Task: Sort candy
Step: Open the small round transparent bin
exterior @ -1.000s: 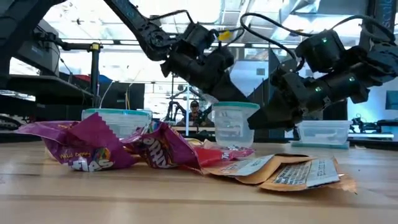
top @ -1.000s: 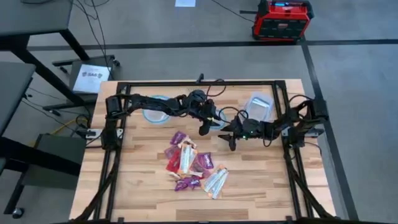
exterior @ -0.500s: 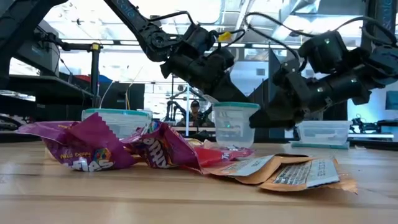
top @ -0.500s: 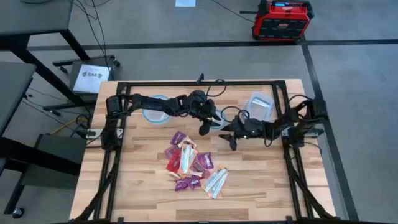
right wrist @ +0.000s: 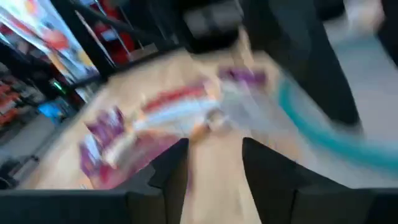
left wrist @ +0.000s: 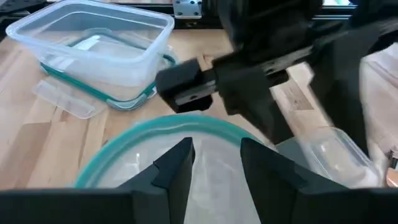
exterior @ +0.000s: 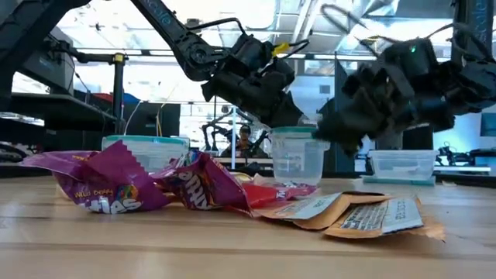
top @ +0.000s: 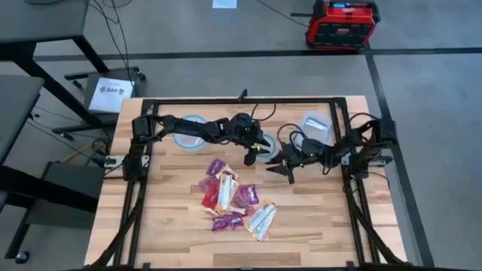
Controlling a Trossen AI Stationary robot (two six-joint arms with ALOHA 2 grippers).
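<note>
Right gripper (top: 289, 170) swung slightly away from the round container (top: 259, 147), fingers apart, view blurred; left gripper (top: 249, 158) fingers narrowly parted above it.

I see two arms, the left arm (top: 199, 128) and right arm (top: 339, 149), both built of dark, blocky black segments with black cables looping loosely off them. My low view shows a yellow tag or connector (exterior: 280, 46) on the left wrist and a small green light (exterior: 412, 50) on the right. Each wrist view shows two flat, matte black fingers (left wrist: 175, 167).
</note>
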